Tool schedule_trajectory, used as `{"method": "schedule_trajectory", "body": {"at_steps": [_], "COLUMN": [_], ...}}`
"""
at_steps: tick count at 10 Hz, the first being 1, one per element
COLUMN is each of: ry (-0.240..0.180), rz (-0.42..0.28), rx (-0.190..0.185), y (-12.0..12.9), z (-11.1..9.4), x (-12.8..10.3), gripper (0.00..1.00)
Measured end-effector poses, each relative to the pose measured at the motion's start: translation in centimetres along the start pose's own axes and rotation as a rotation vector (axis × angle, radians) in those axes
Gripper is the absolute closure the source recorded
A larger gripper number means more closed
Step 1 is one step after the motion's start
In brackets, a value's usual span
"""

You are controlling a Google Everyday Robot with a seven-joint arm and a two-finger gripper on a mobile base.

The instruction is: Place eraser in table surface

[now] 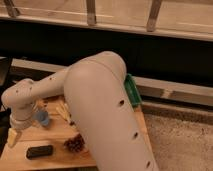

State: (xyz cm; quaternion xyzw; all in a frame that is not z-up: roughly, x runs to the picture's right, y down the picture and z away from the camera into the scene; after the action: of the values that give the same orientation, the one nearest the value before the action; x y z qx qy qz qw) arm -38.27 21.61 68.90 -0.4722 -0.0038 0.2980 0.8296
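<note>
The eraser (40, 151) is a small flat black block lying on the light tan wooden table surface (55, 132) near its front left corner. My gripper (14, 136) hangs from the white wrist at the table's left edge, just above and to the left of the eraser, and it looks apart from it. My large white arm (100, 115) covers the middle and right of the table.
A brown pinecone (75, 144) lies right of the eraser. A blue block (43, 118) and pale yellow sticks (64, 113) lie behind it. A green plastic tray (132, 91) shows at the table's far right edge. Grey floor lies to the right.
</note>
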Motion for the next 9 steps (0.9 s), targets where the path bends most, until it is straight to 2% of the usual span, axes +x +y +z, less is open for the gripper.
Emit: {"method": "schedule_trajectory", "body": {"at_steps": [2,5,8,9], "ry": [0.021,0.027,0.007,0.008], "rz": [-0.012,-0.035,-0.052,-0.055], "rx": [-0.012,0.016,0.077,0.114], "y": [1.0,2.5,2.2,1.8], "z": [1.7,3.8,4.5,4.6], "x": [0.1,1.1,2.1,2.6], "gripper": [0.21,0.21,0.21,0.21]}}
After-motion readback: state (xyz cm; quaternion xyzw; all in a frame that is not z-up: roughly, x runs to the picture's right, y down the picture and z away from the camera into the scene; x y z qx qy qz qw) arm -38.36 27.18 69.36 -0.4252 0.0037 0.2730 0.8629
